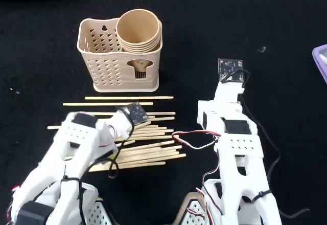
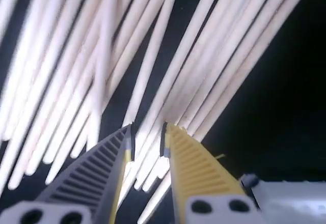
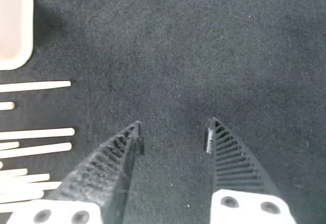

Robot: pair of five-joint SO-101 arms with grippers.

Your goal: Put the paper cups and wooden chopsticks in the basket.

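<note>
Fingers, left: I am holding the left gripper [image 2: 147, 132] tip-down on the spread of wooden chopsticks [image 2: 153, 56]. Its fingers [image 2: 191, 168] are standing only a narrow gap apart, with two or three sticks running through that gap. Nothing is being lifted off the worktop [image 1: 276, 36] yet.
Fingers, right: I am hovering the right gripper [image 3: 173, 135] over bare black worktop, spread wide and carrying nothing. A few stick ends are lying off to one side.
Cups: the paper cups [image 1: 138, 28] are sitting nested in one stack inside the basket [image 1: 110, 66], at one end of it. I am counting that half of the job as done.
Chopsticks: they are lying loose and roughly parallel on the worktop, just in front of the basket, between it and my two arms.
Step in hand: I am judging this to be the opening of the chopstick step, with the left fingers lining up a first pinch.
Next move: it is calling for a firm squeeze on just those few sticks near their middle so they are not tipping. After that comes a clean lift, a turn to upright, and a lowering into the free space beside the cups.
Writing: I am finding no print or label that I can read on the cups, basket or sticks.
</note>
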